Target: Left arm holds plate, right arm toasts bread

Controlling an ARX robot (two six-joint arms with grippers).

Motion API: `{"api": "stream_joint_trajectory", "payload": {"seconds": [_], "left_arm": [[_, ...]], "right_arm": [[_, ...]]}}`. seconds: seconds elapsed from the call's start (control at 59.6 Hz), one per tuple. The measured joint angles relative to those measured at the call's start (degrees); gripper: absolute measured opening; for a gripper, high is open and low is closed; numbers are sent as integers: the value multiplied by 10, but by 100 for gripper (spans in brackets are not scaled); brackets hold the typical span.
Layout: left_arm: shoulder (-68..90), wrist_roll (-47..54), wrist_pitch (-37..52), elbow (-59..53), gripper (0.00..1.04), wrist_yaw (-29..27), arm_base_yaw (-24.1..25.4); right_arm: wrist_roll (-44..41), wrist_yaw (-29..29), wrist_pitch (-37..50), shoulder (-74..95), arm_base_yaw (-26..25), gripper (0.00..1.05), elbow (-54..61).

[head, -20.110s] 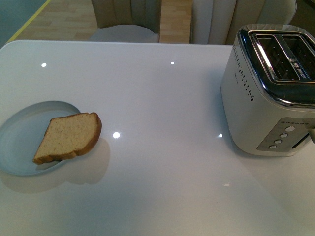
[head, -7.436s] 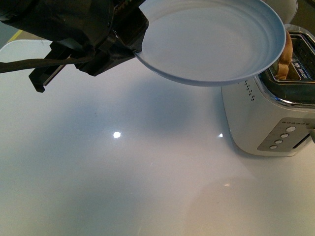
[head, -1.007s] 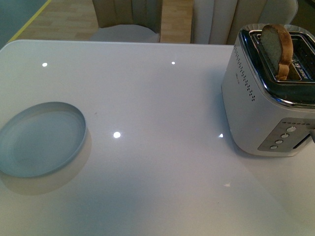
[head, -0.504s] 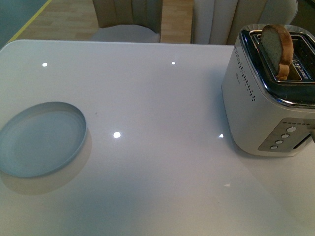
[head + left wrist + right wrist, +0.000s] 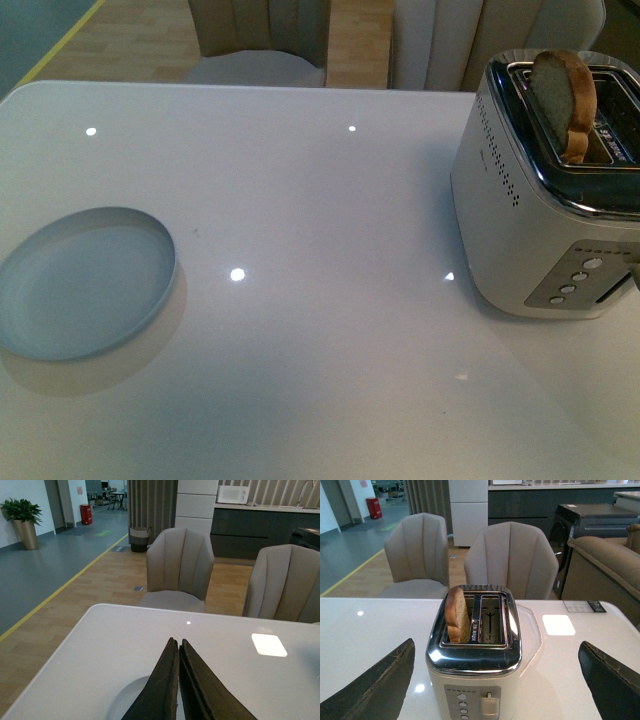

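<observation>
Although the single slice of light brown wholemeal bread with a darker crust (image 5: 563,103) stood upright in one slot of the white and chrome two-slot toaster (image 5: 545,190), it rose well above the rim, so it looked inserted but not yet pushed down. The toaster's lever (image 5: 488,706) sat on its front face, beside four small round buttons, and pressing it appeared to be the step left. One round, pale blue-white shallow plate (image 5: 85,281) lay flat and empty on the glossy white bench (image 5: 320,330), well apart from the toaster. From the left wrist view, the left gripper (image 5: 178,651) had its black fingers pressed together, holding nothing, above the plate's near edge. From the right wrist view, the right gripper (image 5: 495,680) was spread wide, its two dark fingers either side of the toaster and touching nothing. Two padded grey chairs (image 5: 510,560) stood behind the bench.
</observation>
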State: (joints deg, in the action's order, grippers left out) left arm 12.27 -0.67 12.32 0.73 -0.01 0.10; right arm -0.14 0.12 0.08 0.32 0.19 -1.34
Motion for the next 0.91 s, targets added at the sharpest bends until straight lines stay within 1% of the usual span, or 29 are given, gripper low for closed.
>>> {"api": "stream_joint_trajectory", "payload": {"seconds": [0.168,0.218,0.269,0.755,0.806,0.906], "left_arm": [[-31,0,-32,0,3,0,0],[-79,0,-98,0,3,0,0],[-107,0,-118,0,3,0,0],[-119,0,-122,0,3,0,0],[-119,0,-122,0,9,0,0],[-119,0,-122,0,29,0,0]], "right_arm": [[0,0,0,0,0,96,0],[0,0,0,0,0,96,0],[0,0,0,0,0,96,0],[0,0,0,0,0,96,0],[0,0,0,0,0,96,0],[0,0,0,0,0,96,0]]}}
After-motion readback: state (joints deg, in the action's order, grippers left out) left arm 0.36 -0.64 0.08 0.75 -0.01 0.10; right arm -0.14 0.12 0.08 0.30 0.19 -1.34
